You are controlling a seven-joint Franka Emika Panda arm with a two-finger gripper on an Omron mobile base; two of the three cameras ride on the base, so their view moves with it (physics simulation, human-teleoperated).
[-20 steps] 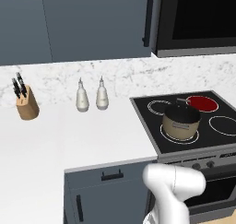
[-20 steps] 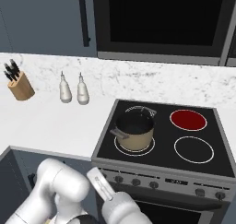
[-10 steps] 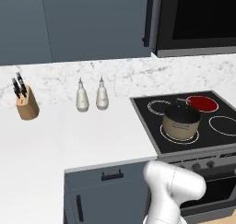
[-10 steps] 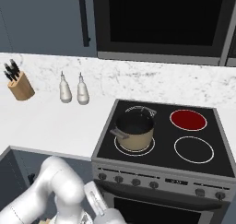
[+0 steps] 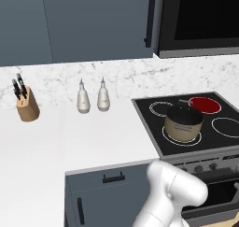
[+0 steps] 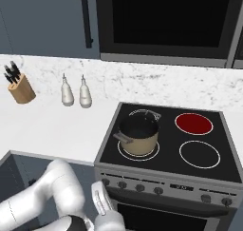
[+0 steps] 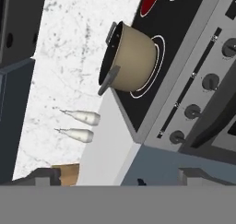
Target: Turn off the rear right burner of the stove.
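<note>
The rear right burner [image 6: 193, 123] sits at the rear right corner of the stove [image 6: 223, 168] cooktop, its disc glowing bright red, so it is judged to be on. The control to act on is one of the small dark knobs [image 6: 206, 198] in the row along the grey steel front panel, below the cooktop's front edge; which knob serves this burner cannot be told.

The gripper [image 7: 115, 177] is low, in front of the front panel's left end, with its fingertips [image 7: 44, 176] set wide apart and gripping nothing. In the hand view the knob row runs up and to the right from the gripper, so the coming move is judged to go rightward along the panel.

A tan pot [image 6: 138, 136] with dark handles stands on the front left ring. Two white bottles [image 6: 85, 93] and a knife block [image 6: 21, 89] stand on the counter [image 6: 52, 125] near the backsplash, well apart from the panel. Nothing stands between gripper and knobs.
</note>
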